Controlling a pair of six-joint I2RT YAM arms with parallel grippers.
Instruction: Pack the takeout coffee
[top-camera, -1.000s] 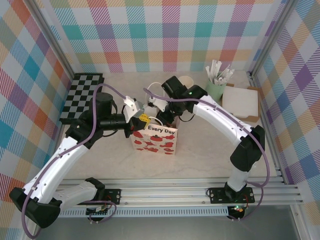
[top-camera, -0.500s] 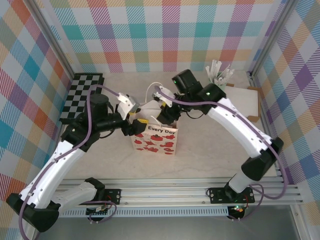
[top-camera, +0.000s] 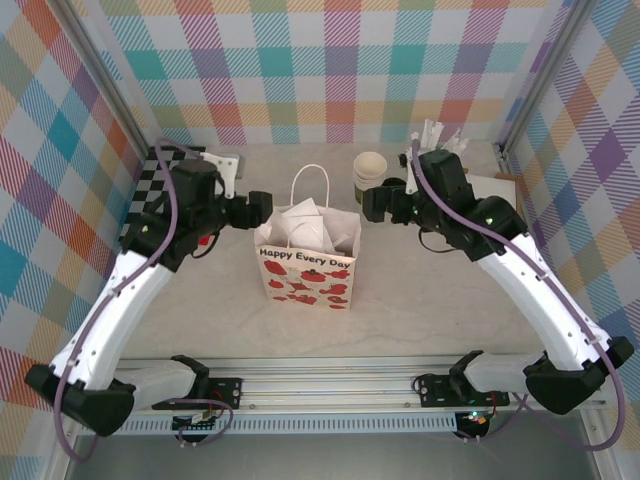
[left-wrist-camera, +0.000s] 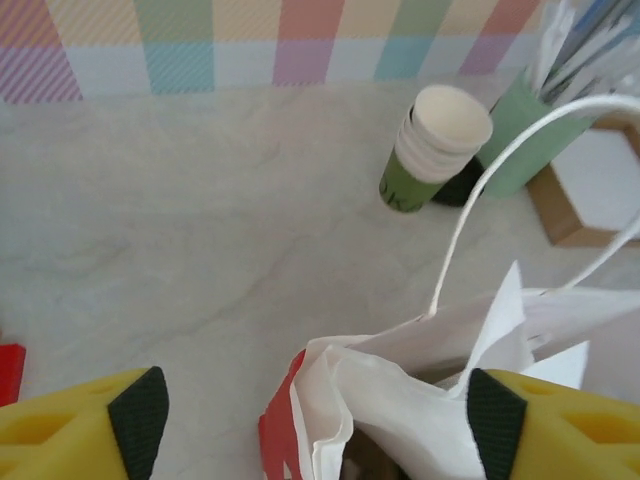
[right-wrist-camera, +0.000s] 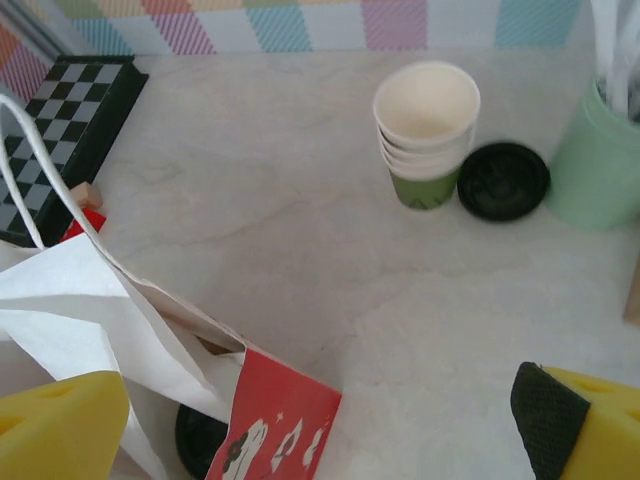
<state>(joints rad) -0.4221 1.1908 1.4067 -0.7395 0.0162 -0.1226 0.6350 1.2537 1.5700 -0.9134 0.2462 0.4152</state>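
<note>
From above: released and empty on both sides, left gripper (top-camera: 257, 206) just left of the paper bag (top-camera: 308, 272) and right gripper (top-camera: 374, 203) to its right by the stack of lidless cups (top-camera: 369, 172), where a second earlier had clenched together at the bag's mouth. Through the left wrist: looks past wide-spread jaws onto white tissue (left-wrist-camera: 500, 320) at the bag's rim. Through the right wrist: catches the takeout coffee (right-wrist-camera: 200, 440) as a black lid low inside the bag; probably light, thin-walled and spillable, so best gripped gently around the wall under the lid, upright.
</note>
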